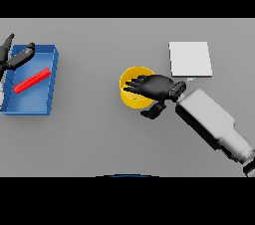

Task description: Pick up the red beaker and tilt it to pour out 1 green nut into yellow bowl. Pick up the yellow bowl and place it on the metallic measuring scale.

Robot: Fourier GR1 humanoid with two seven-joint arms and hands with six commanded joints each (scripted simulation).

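A yellow bowl (130, 86) stands on the grey table near the middle. My right hand (155, 87) hovers over its right half with straight fingers spread leftwards across the rim and the thumb hanging below; part of the bowl's inside is hidden. To the upper right lies the metallic measuring scale (190, 58), a flat pale square plate. The red beaker (32, 80) lies on its side inside a blue tray. My left hand (14, 56) is at the far left over the tray's upper corner, fingers relaxed and empty. A green nut shows inside the bowl.
The blue tray (48, 100) sits at the left edge of the table with raised walls. My right forearm (214, 125) crosses the lower right of the table.
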